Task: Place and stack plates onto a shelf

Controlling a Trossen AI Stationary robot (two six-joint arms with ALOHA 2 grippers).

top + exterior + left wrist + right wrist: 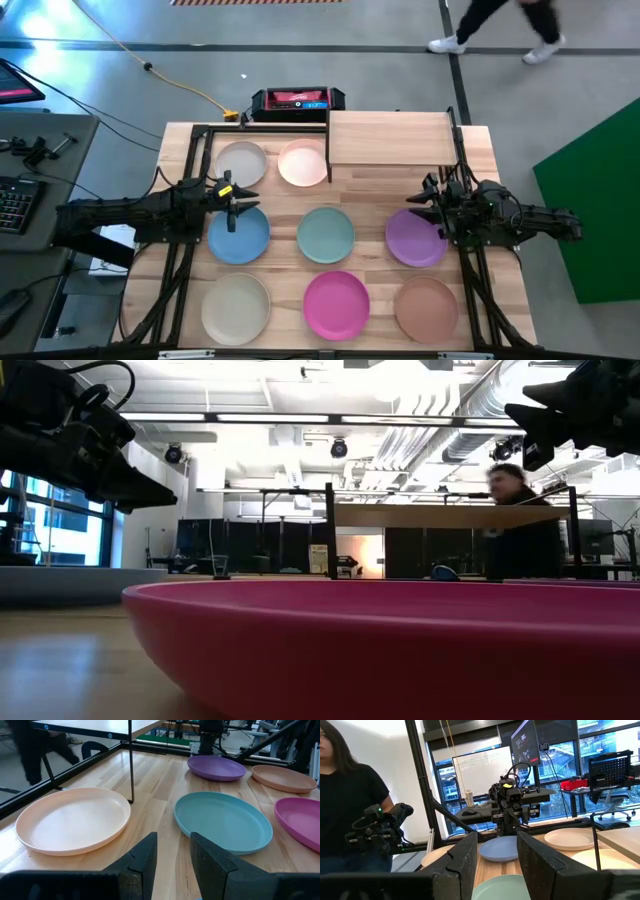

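Eight round plates lie flat on the wooden table, seen in the high view: grey-white [241, 163], pale pink [303, 163], blue [239, 238], teal [326, 235], purple [415, 240], cream [236, 307], magenta [336, 304] and tan-brown [426, 308]. The light-wood shelf [390, 138] stands on black legs at the far right and carries nothing. My left gripper [240, 200] hovers open over the blue plate's far edge. My right gripper [420, 203] hovers open over the purple plate's far-left edge. In the left wrist view my left gripper [172, 855] points between the pale pink plate [75, 820] and the teal plate [222, 820].
A black shelf leg [131, 760] stands beside the pale pink plate. A black and red device [297, 100] sits past the table's far edge. A person [520, 530] is beyond the table, and another person [345, 795] shows in the right wrist view. Black frame bars run along both table sides.
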